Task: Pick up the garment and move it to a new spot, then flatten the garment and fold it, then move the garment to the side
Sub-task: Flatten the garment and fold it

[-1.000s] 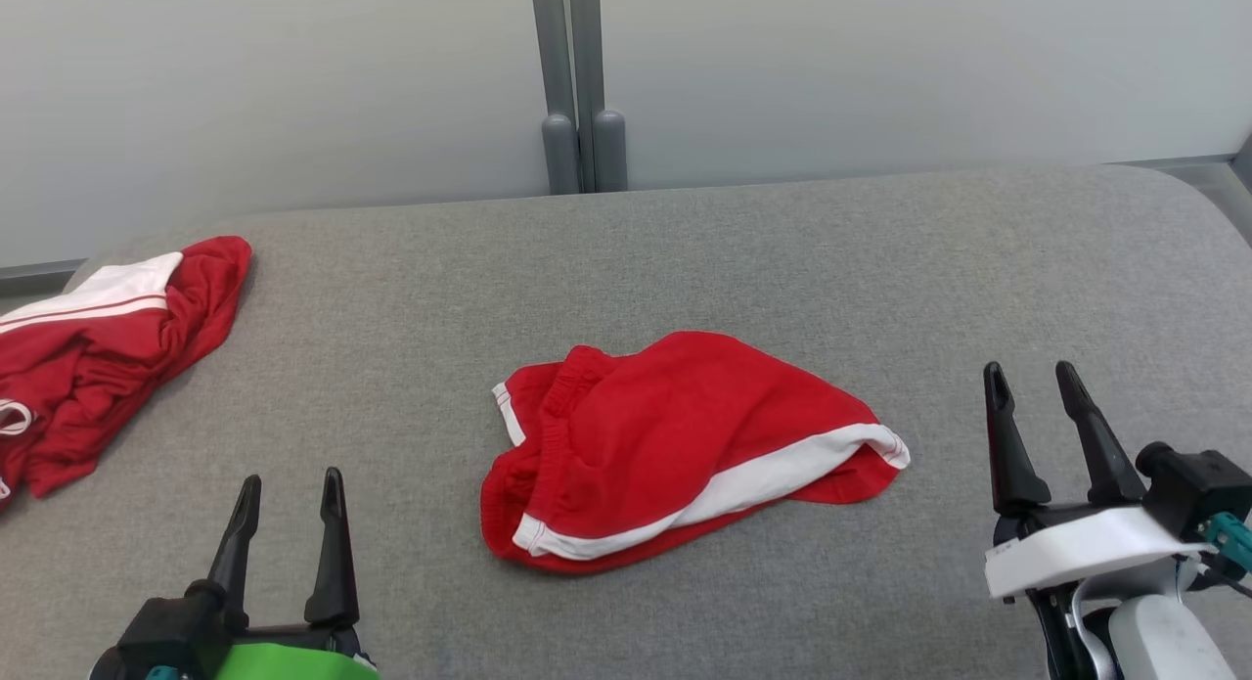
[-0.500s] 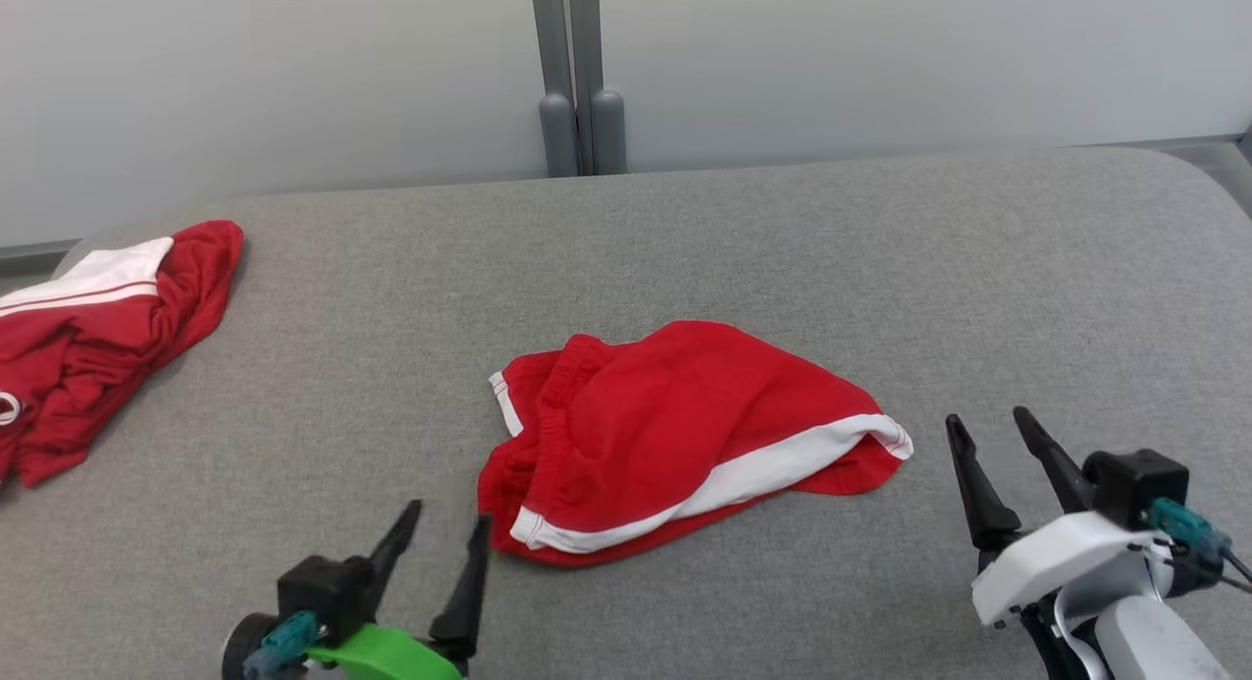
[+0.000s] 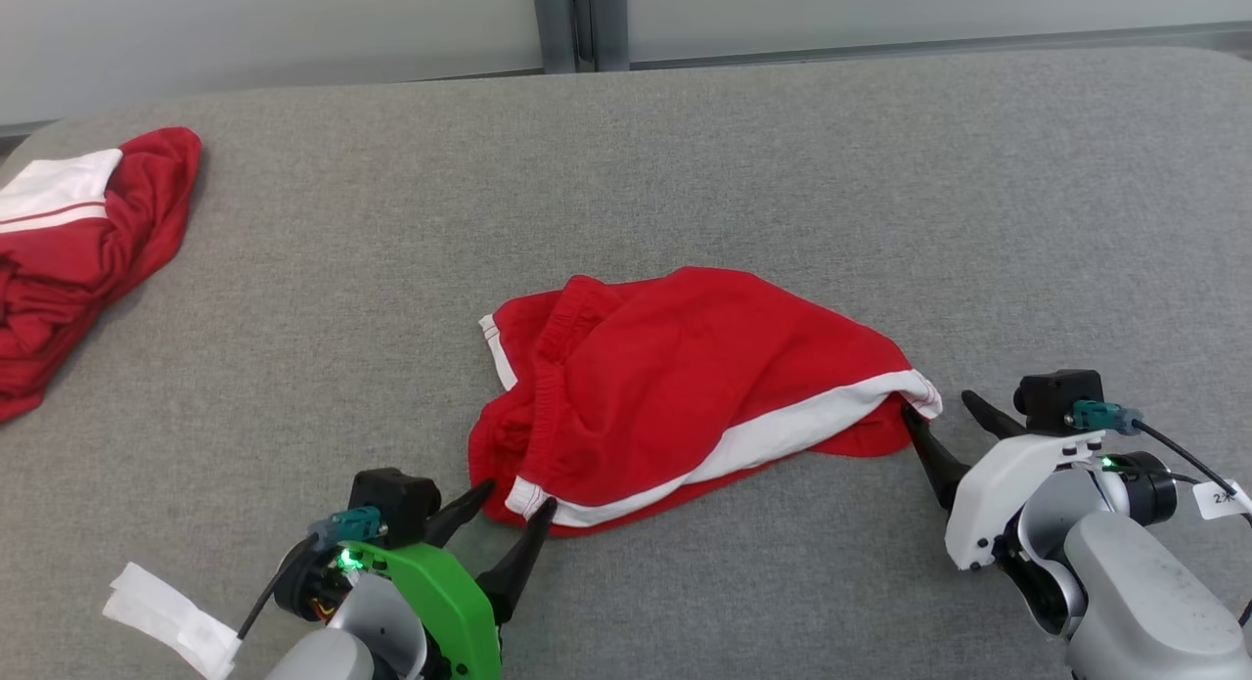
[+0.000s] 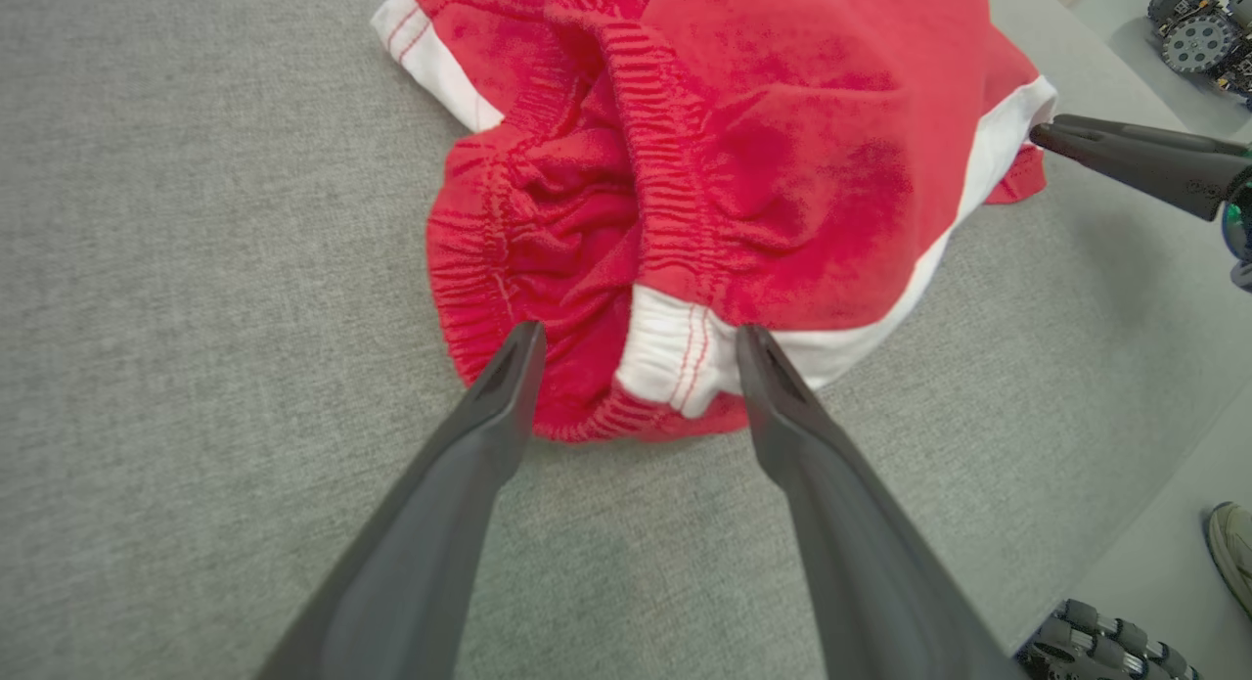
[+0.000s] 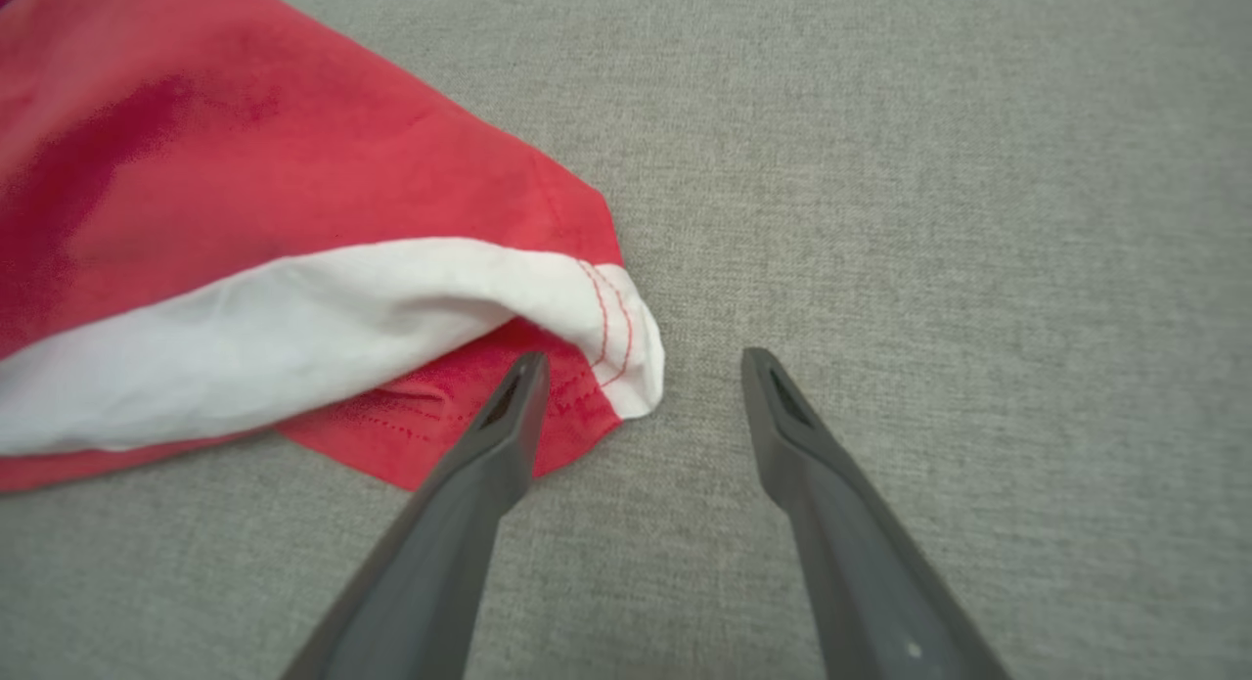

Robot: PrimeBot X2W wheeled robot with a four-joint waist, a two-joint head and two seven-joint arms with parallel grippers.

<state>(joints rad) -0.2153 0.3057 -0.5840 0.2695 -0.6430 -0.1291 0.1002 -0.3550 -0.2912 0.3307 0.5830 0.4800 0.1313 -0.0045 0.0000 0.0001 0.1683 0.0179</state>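
Note:
The garment [image 3: 685,386] is a pair of red shorts with a white side stripe, crumpled in the middle of the grey padded table [image 3: 685,152]. My left gripper [image 3: 514,499] is open at its near-left corner; in the left wrist view its fingers straddle the white hem and gathered waistband [image 4: 636,357]. My right gripper [image 3: 939,411] is open at the garment's right tip. In the right wrist view the left finger [image 5: 509,416] lies over the red hem, with the white stripe end [image 5: 616,338] between the fingers.
A second red garment with white panels [image 3: 68,240] lies bunched at the table's far-left edge. A grey wall and post [image 3: 572,20] stand behind the table. A white tag [image 3: 166,612] hangs from my left arm. A shoe [image 4: 1234,553] shows on the floor.
The head camera has tilted down. Both open grippers have moved inward and down to the garment: the left to its near-left corner, the right to its right tip.

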